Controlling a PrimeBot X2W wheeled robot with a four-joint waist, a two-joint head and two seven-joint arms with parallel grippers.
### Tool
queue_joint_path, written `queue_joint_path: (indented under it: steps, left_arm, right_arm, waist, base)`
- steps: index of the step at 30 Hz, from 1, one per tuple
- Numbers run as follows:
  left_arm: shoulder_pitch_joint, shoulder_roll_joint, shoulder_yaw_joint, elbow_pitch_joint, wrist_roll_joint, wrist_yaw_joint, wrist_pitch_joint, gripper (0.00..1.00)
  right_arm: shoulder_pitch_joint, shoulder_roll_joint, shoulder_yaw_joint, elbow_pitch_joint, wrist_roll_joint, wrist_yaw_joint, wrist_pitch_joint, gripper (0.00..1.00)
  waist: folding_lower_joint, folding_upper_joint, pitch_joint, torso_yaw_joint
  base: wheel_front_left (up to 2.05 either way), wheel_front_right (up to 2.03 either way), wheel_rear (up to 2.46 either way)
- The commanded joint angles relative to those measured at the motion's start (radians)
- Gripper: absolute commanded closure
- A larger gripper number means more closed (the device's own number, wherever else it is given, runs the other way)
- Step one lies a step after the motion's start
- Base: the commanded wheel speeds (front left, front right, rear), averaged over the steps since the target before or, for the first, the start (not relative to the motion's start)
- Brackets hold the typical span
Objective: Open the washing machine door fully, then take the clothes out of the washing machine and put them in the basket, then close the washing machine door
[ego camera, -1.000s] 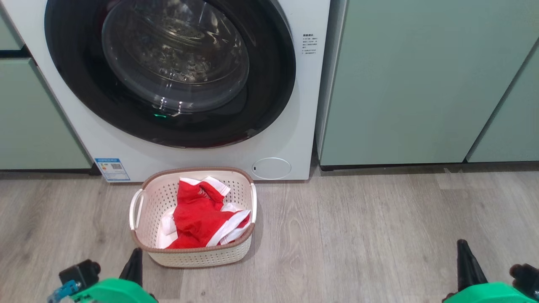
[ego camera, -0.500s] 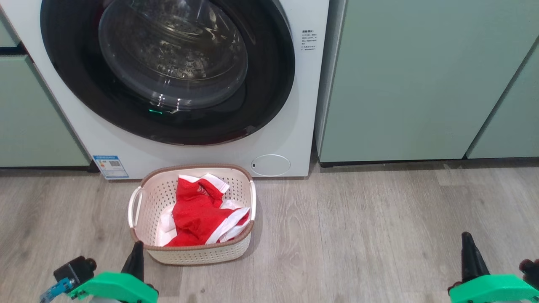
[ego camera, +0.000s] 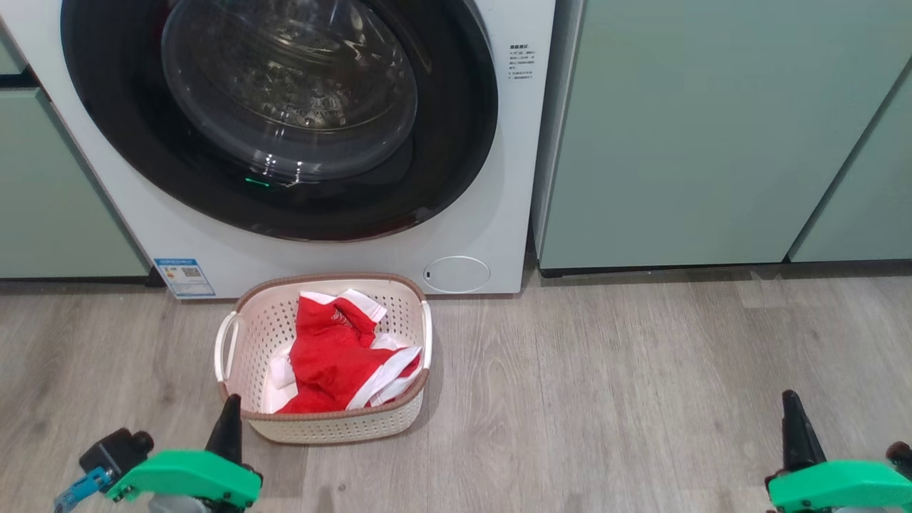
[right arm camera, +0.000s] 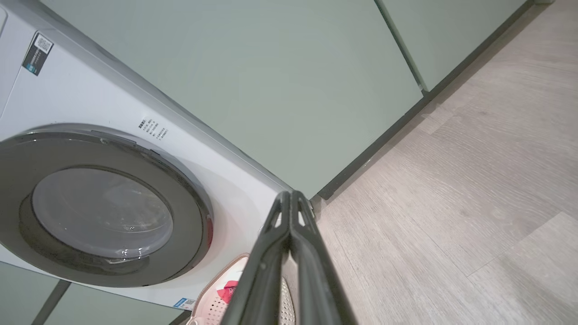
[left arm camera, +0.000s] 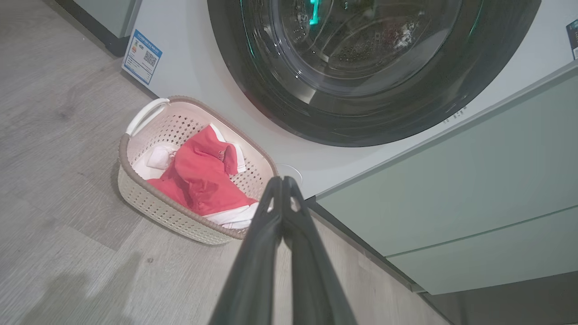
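Pale green cabinets [ego camera: 677, 142] flank the white washing machine [ego camera: 509, 214] on both sides, with grey wood-look floor [ego camera: 605, 392] out front. Low on the washer's front there's a small round cover [ego camera: 457, 274] to the right and a blue sticker [ego camera: 184, 276] to the left. Between them, on the floor just before the machine, sits the basket [ego camera: 328, 426]. It's parked below the washing machine door [ego camera: 456, 142], which lies flush against the front, glossy black rim and glass bowl facing the robot. The basket stands upright, mouth up, white handles out to left and right, so its long axis looks to run along the washer's front. Inside are the clothes [ego camera: 328, 356]: a red heap with white bands, stretching from the far middle down to the near right corner, white fabric at the near left. The left hand [ego camera: 231, 400] hangs by the basket's near left corner, fingers pressed together, empty. The right hand [ego camera: 789, 395], well off to the right over the floor, is likewise clenched on nothing.
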Motion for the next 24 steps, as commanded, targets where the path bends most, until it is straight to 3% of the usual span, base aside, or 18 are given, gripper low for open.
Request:
queue_joint_path:
  steps: [1, 24]
  left_arm:
    - [-0.053, 0.004, 0.024, -0.043, -0.033, 0.000, 0.009, 1.00]
    - [-0.053, -0.021, 0.060, -0.125, -0.246, 0.001, 0.076, 1.00]
  right_arm:
    - [-0.058, -0.009, -0.002, -0.042, 0.038, 0.000, 0.014, 1.00]
    - [-0.080, 0.000, -0.022, -0.073, 0.274, -0.001, 0.082, 1.00]
  waist:
    - [0.0000, 0.0000, 0.002, -0.001]
    - [0.0000, 0.0000, 0.023, -0.006]
  base:
    - [0.00, 0.00, 0.00]
    - [0.00, 0.00, 0.00]
